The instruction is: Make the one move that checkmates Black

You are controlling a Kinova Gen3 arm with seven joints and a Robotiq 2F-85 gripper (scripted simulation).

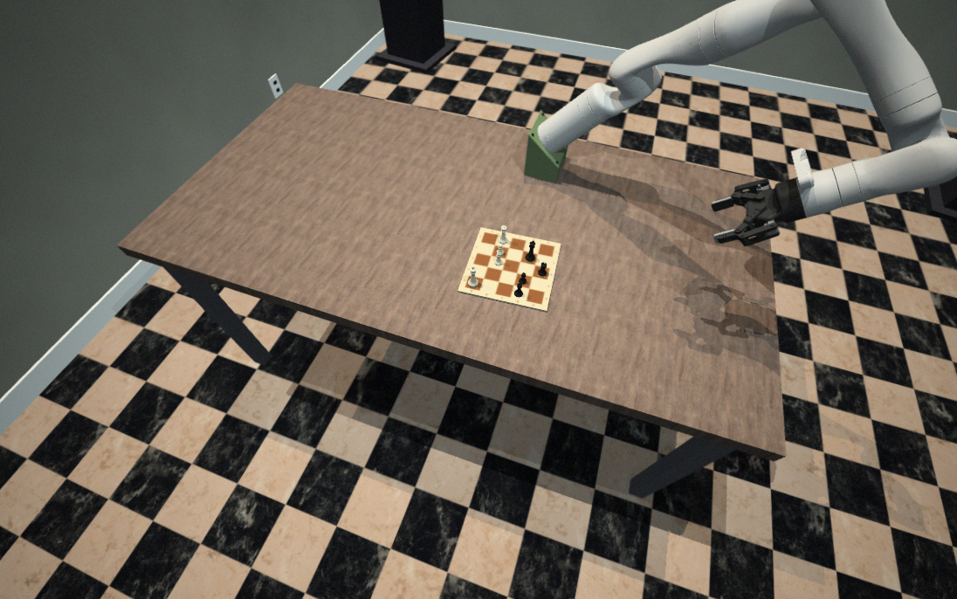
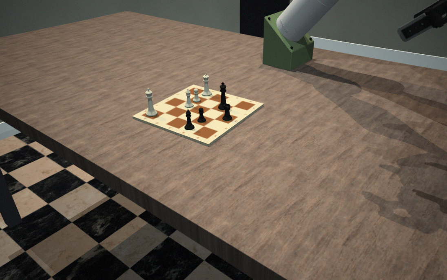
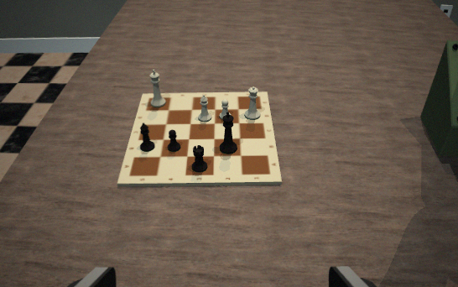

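Observation:
A small chessboard [image 1: 509, 266] lies near the middle of the wooden table. It also shows in the exterior view [image 2: 198, 110] and the wrist view [image 3: 200, 138]. All pieces stand upright. On the far side in the wrist view stand a tall white piece [image 3: 157, 89] at the left corner, a white bishop [image 3: 204, 109], a white pawn [image 3: 225, 110] and a tall white piece [image 3: 252, 102]. Nearer stand a black bishop [image 3: 146, 138], a black pawn [image 3: 173, 141], a black rook [image 3: 199, 159] and the black king [image 3: 228, 134]. My gripper [image 1: 716, 221] is open and empty, well off to the board's right, above the table.
The green arm mount [image 1: 543, 156] stands at the table's back edge, behind the board. A black column [image 1: 413, 28] stands on the floor beyond the table. The table's right edge is close under the gripper.

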